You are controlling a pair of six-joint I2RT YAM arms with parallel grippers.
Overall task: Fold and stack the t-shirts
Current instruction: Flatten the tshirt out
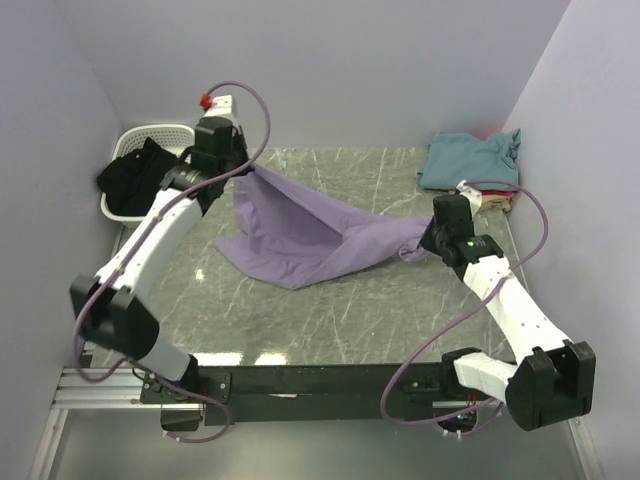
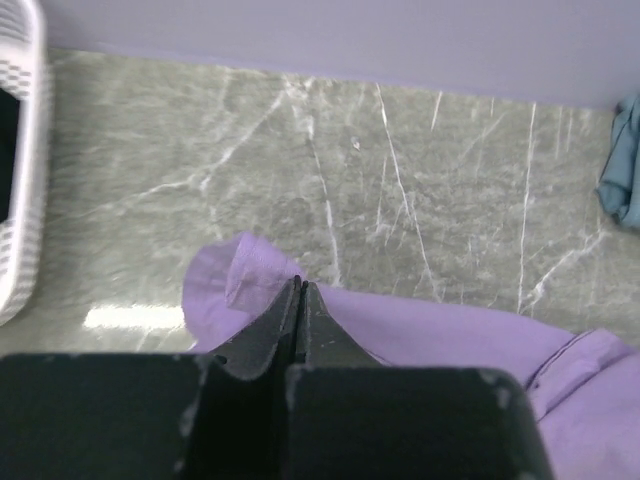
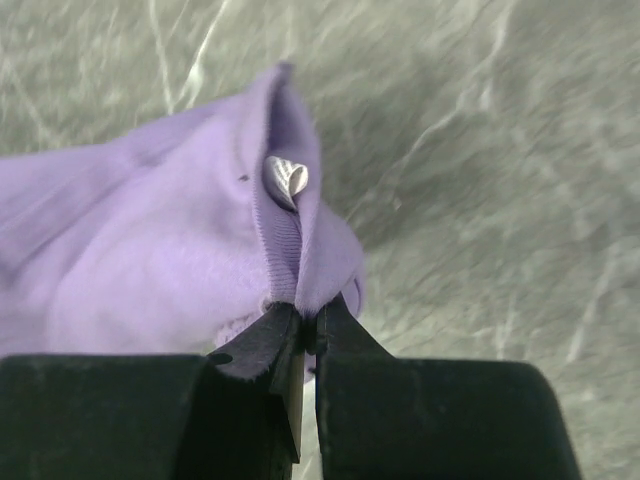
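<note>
Left jaws, right jaws both pinched on one lavender t-shirt (image 1: 300, 240); one teal t-shirt (image 1: 465, 160) far right

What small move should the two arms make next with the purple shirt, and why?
Probably open the right fingers to grip it anew, while the left keep hold. The left fingers and the right fingers are each shut on an edge of the lavender t-shirt, which sags bunched between them onto the table.
</note>
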